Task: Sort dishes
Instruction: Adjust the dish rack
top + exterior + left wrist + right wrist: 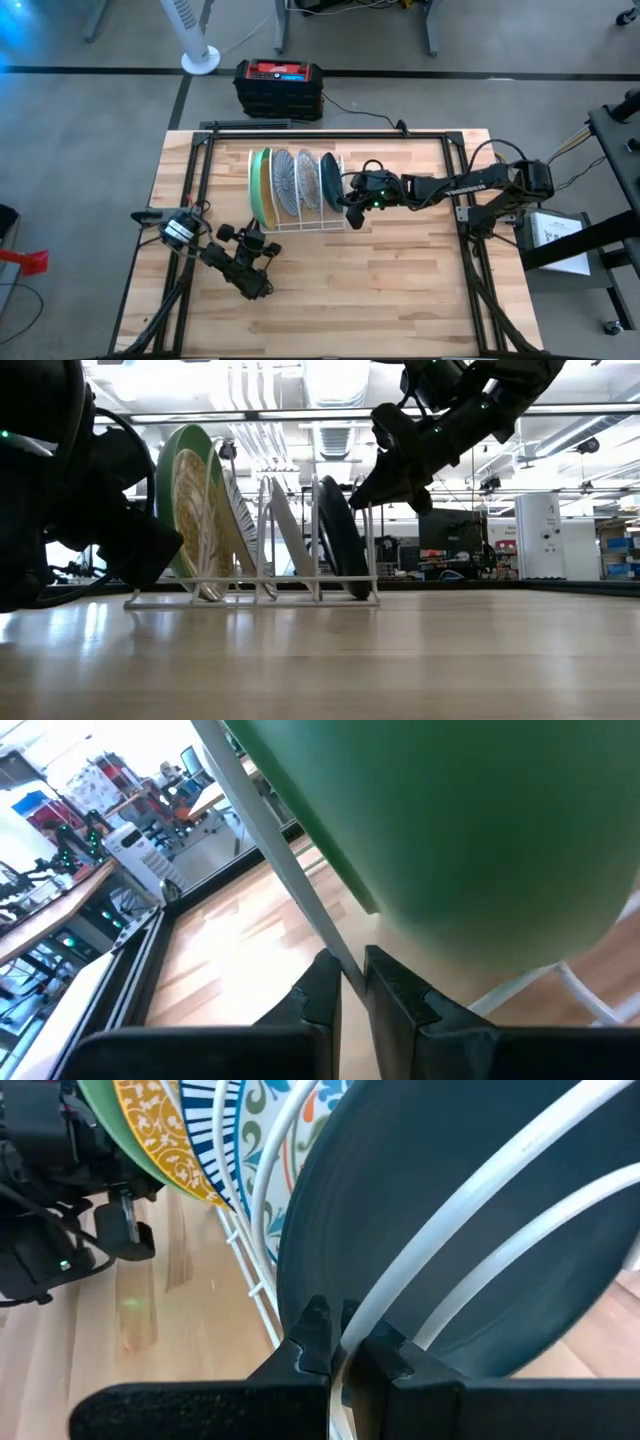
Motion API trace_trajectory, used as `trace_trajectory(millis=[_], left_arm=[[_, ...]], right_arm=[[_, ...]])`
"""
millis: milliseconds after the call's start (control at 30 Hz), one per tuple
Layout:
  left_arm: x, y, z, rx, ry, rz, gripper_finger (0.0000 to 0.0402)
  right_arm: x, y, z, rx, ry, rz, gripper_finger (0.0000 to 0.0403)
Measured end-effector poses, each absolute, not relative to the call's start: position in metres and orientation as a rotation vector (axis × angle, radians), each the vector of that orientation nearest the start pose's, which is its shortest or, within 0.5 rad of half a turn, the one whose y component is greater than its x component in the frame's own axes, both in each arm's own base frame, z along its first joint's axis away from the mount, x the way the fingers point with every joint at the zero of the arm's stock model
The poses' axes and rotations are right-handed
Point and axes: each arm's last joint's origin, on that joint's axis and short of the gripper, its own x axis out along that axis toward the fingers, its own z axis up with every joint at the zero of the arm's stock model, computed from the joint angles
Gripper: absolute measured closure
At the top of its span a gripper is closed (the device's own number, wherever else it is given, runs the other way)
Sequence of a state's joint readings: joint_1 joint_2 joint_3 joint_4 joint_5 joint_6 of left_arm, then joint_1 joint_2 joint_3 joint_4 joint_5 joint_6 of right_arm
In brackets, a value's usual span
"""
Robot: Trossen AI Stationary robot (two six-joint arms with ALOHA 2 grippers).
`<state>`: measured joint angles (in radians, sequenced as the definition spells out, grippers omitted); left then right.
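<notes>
Bright, even overhead light; tabletop (320, 660) glare; nearby arm perhaps blurred in low view.

grey floor (90, 150), white fan (195, 35)

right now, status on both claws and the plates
Left claw shut on a white rack wire beside the green plate. Right claw shut on a rack wire by the dark teal plate. Plates upright in rack.

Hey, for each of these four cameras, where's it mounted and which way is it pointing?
High: overhead, straight down on table, both arms, white rack.
Low: table height, level across to the rack; arms come in from above.
Left wrist: past the shut left hand to the green plate.
Right wrist: past the shut right hand to the teal plate.
All four share the rack.
</notes>
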<state>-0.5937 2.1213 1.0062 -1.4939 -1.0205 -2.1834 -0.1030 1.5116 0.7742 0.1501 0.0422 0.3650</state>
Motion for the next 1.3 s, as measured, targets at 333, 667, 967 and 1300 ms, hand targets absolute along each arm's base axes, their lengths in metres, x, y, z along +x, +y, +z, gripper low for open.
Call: trace_trajectory(millis=[333, 667, 967, 1300], left_arm=[[0.210, -0.104, 0.089, 0.236, 0.576, 1.380, 0.0380], [0.200, -0.094, 0.094, 0.209, 0.550, 1.364, 0.0380], [0.196, -0.091, 0.094, 0.224, 0.539, 1.351, 0.0380], [0.198, -0.093, 0.094, 0.210, 0.552, 1.350, 0.0380]], right_arm=[[0.314, -0.035, 0.188, 0.355, 0.503, -0.255, 0.0402], [0.316, -0.042, 0.186, 0.349, 0.484, -0.282, 0.0402], [0.316, -0.048, 0.186, 0.341, 0.471, -0.294, 0.0402], [0.316, -0.048, 0.187, 0.312, 0.469, -0.297, 0.0371]])
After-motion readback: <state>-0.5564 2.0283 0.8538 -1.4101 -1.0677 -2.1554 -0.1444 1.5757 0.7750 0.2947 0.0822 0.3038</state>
